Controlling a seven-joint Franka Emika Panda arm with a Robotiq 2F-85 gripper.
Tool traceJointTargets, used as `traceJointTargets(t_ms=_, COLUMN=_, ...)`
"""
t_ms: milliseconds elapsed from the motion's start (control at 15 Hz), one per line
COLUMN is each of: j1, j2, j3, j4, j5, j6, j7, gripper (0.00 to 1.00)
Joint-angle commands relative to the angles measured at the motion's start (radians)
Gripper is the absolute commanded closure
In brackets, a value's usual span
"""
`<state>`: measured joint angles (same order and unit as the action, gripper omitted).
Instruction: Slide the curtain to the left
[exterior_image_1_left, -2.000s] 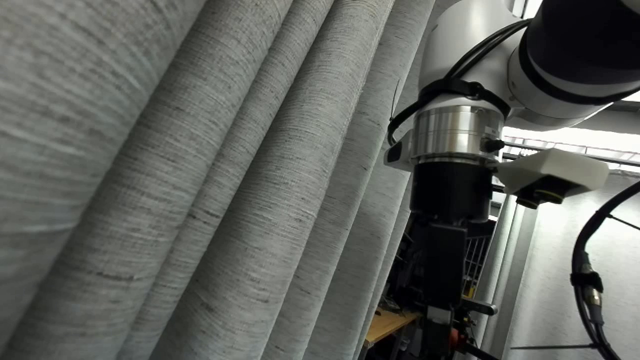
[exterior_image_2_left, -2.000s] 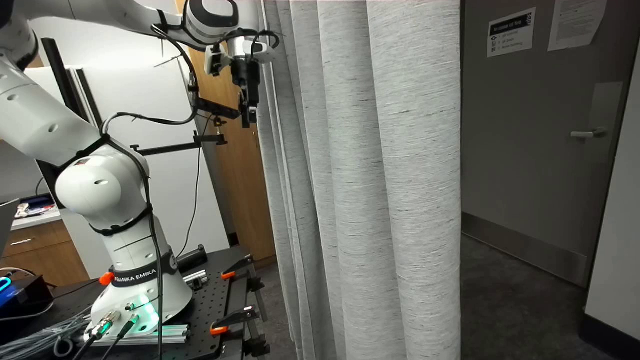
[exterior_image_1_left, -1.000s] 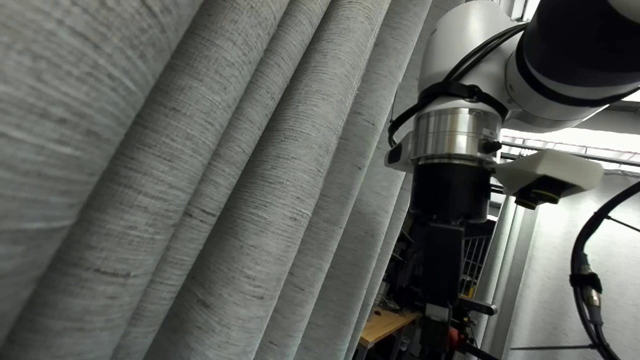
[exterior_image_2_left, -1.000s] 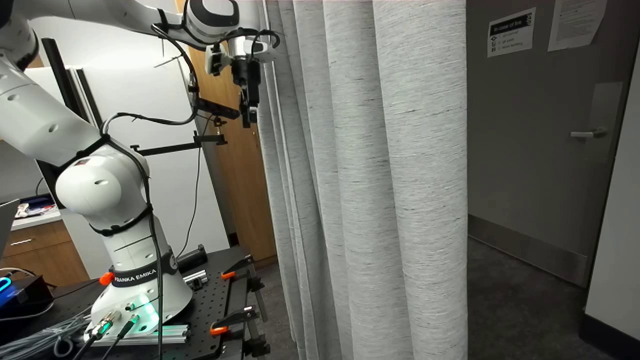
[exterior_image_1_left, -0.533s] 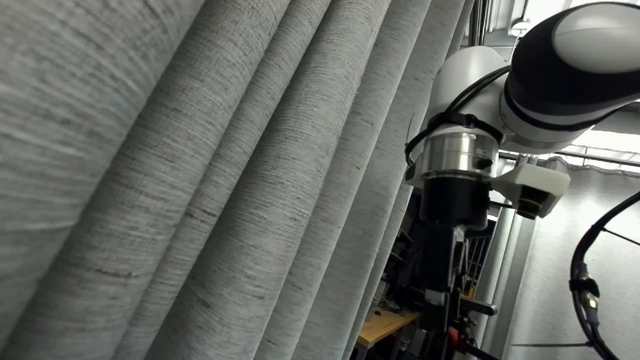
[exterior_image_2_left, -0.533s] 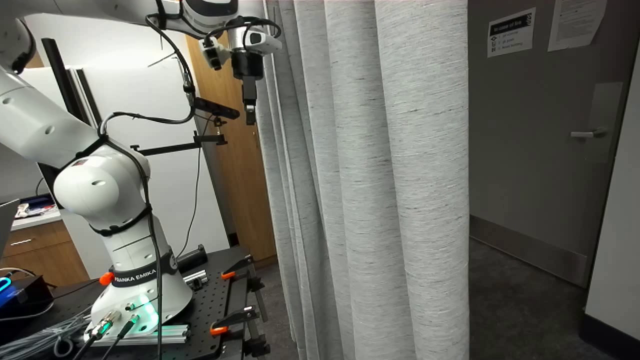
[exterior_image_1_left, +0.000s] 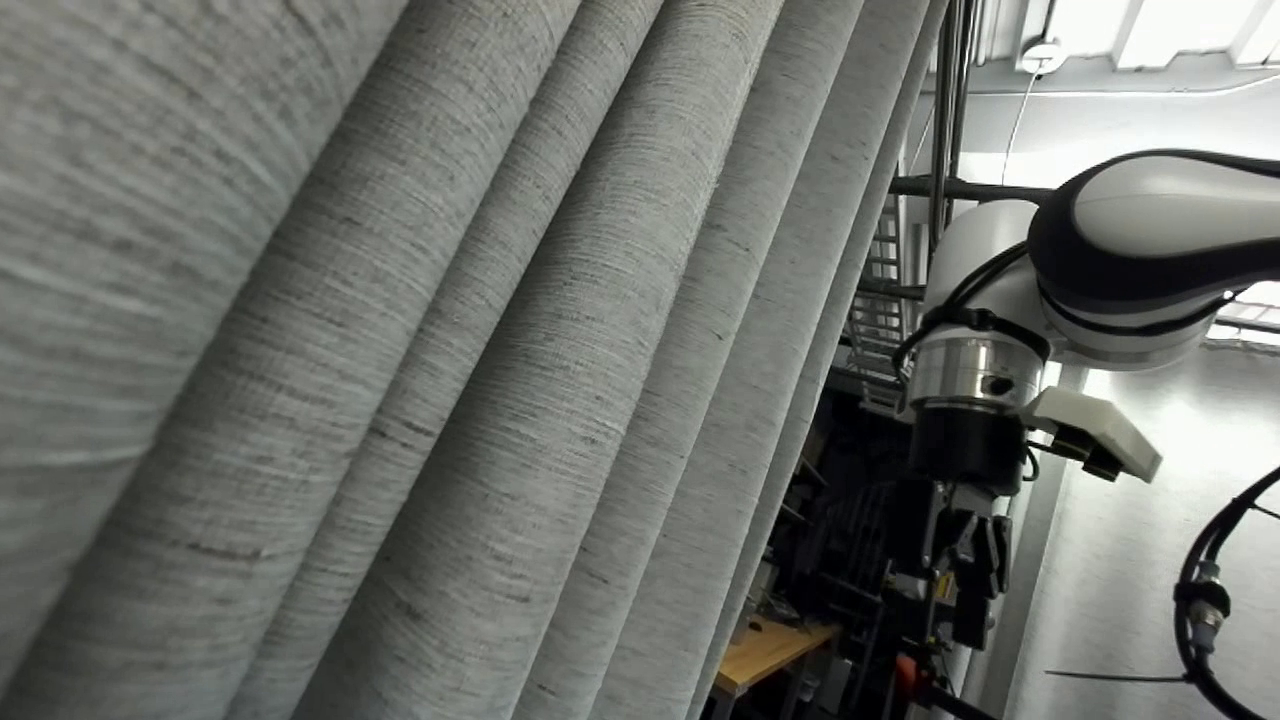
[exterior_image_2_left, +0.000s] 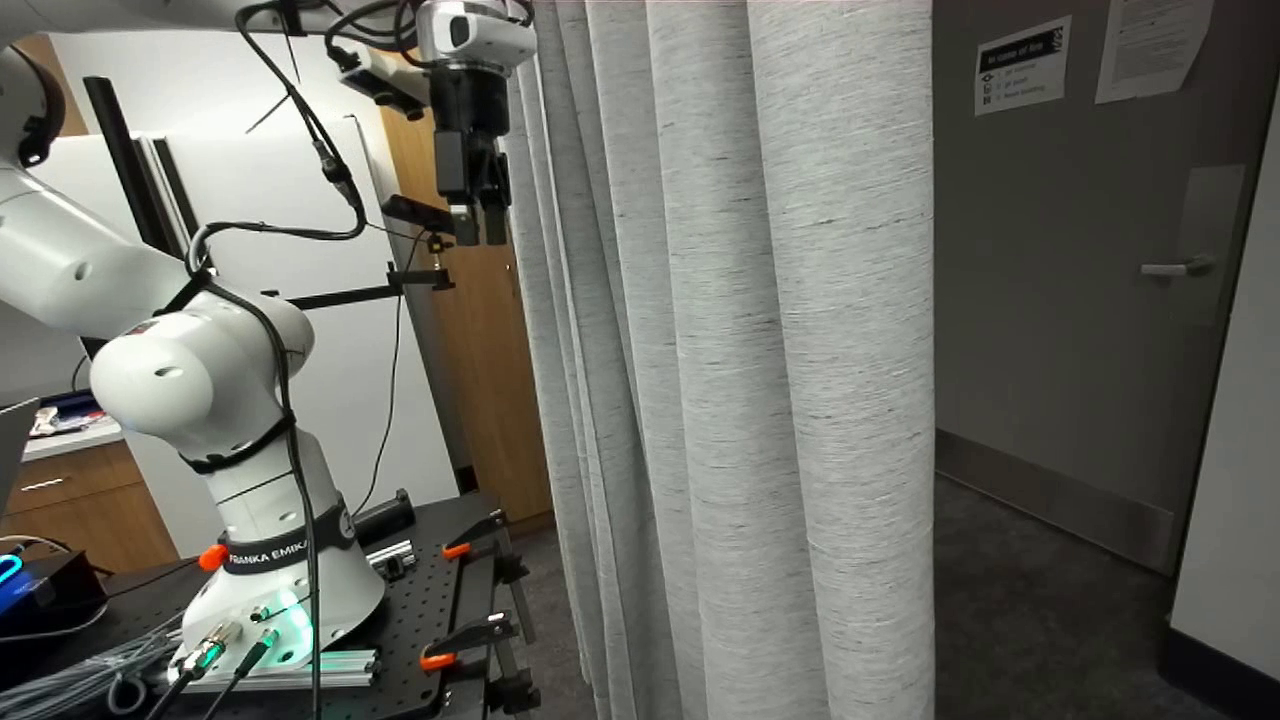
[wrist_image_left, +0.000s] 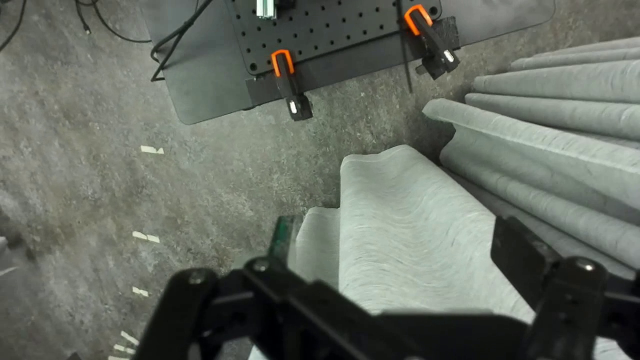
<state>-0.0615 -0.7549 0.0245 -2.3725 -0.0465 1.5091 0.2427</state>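
The curtain (exterior_image_1_left: 520, 380) is light-grey pleated fabric that fills the left of an exterior view. It hangs through the middle of an exterior view (exterior_image_2_left: 720, 380) and, in the wrist view (wrist_image_left: 400, 215), falls away below the gripper toward the floor. My gripper (exterior_image_2_left: 480, 225) is beside the curtain's far edge, fingers pointing down. In an exterior view it is to the right of the curtain with a gap in the picture (exterior_image_1_left: 940, 600). In the wrist view (wrist_image_left: 400, 245) the fingers are wide apart, with a curtain fold showing between and below them. Nothing is gripped.
The robot base stands on a black perforated table (exterior_image_2_left: 420, 600) with orange-tipped clamps (wrist_image_left: 292, 85) at its edge. A camera on a bracket (exterior_image_2_left: 430, 215) is just behind the gripper. A wooden cabinet (exterior_image_2_left: 490, 390) stands behind, a door (exterior_image_2_left: 1060, 270) beyond the curtain.
The gripper has moved away from the curtain and turned; its two fingers now show apart. In an exterior view the curtain's near edge shifted slightly right earlier, then stayed nearly still.
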Motion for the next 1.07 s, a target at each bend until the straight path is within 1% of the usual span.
traceJointTargets(t_ms=0, j1=-0.078, j2=-0.105, j3=-0.049, j4=-0.039, j5=-0.005, j6=-0.027, j7=0.037, gripper=0.0)
traceJointTargets(t_ms=133, j1=-0.096, j2=-0.149, j3=-0.059, j4=-0.06, j5=0.024, j6=-0.006, j7=0.048, gripper=0.0)
traceJointTargets(t_ms=200, j1=-0.088, j2=-0.063, j3=-0.053, j4=-0.017, j5=0.006, j6=-0.002, j7=0.014, gripper=0.0)
traceJointTargets(t_ms=400, j1=-0.099, j2=-0.102, j3=-0.058, j4=-0.032, j5=0.012, j6=-0.002, j7=0.024, gripper=0.0)
traceJointTargets(t_ms=667, j1=-0.099, j2=-0.11, j3=-0.056, j4=-0.04, j5=0.013, j6=-0.002, j7=0.029, gripper=0.0)
traceJointTargets(t_ms=867, j1=-0.135, j2=-0.069, j3=-0.102, j4=-0.028, j5=-0.033, j6=0.015, j7=0.012, gripper=0.0)
traceJointTargets(t_ms=1000, j1=-0.175, j2=-0.038, j3=-0.165, j4=-0.013, j5=-0.082, j6=0.012, j7=-0.016, gripper=0.0)
